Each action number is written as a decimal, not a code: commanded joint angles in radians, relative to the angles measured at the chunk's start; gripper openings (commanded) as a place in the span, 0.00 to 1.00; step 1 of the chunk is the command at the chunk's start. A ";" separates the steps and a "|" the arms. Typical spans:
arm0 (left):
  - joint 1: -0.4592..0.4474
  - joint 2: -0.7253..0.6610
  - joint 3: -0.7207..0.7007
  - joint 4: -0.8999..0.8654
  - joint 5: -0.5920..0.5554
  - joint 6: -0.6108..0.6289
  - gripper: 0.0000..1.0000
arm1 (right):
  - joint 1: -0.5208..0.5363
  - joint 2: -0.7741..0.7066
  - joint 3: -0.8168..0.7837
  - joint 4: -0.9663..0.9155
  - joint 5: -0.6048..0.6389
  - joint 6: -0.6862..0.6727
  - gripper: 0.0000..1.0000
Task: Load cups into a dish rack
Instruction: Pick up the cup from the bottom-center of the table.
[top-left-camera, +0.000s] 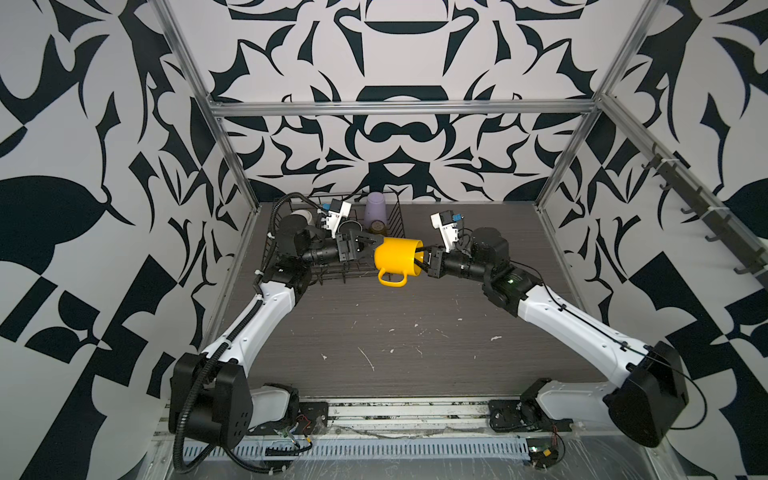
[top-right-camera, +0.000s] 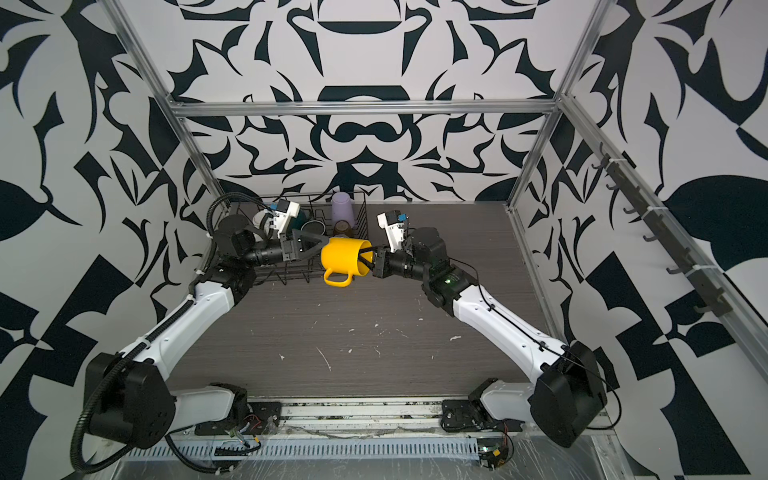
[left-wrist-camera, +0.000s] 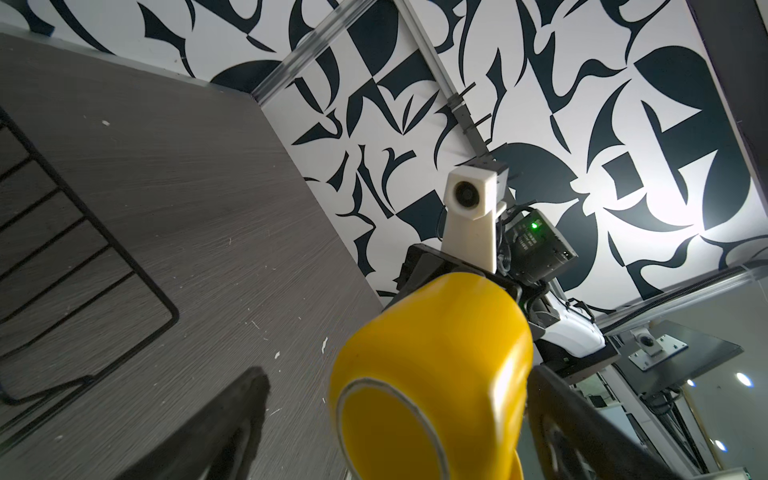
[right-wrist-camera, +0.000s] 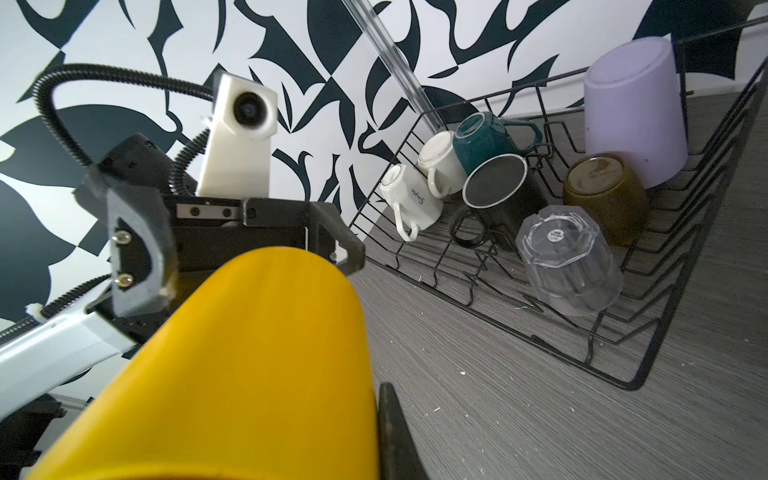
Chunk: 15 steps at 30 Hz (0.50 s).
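table (top-left-camera: 415, 332): grey wood grain; the arm bases cover its near edge.
dish rack (right-wrist-camera: 685, 257): at the far left corner of the table; in both top views my left arm (top-left-camera: 266, 307) hides much of it.
cups: seven in the rack, upside down; lilac tumbler (right-wrist-camera: 636, 108), black mug (right-wrist-camera: 498, 183) and clear glass (right-wrist-camera: 569, 257) are plain in the right wrist view.
yellow mug (top-left-camera: 398, 259): sideways in the air, near the rack's near right corner, handle down.
right gripper (top-left-camera: 419, 256): clamped on the mug's rim, one finger inside.
left gripper (top-left-camera: 369, 245): spread wide around the mug's base; contact I cannot tell.
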 joint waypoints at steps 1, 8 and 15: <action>-0.020 0.012 0.017 0.068 0.032 -0.032 1.00 | 0.000 -0.009 0.040 0.167 -0.040 0.031 0.00; -0.058 0.015 0.020 0.128 0.069 -0.058 1.00 | 0.001 0.013 0.045 0.195 -0.046 0.033 0.00; -0.082 0.021 -0.005 0.308 0.116 -0.168 1.00 | 0.000 0.037 0.051 0.247 -0.057 0.051 0.00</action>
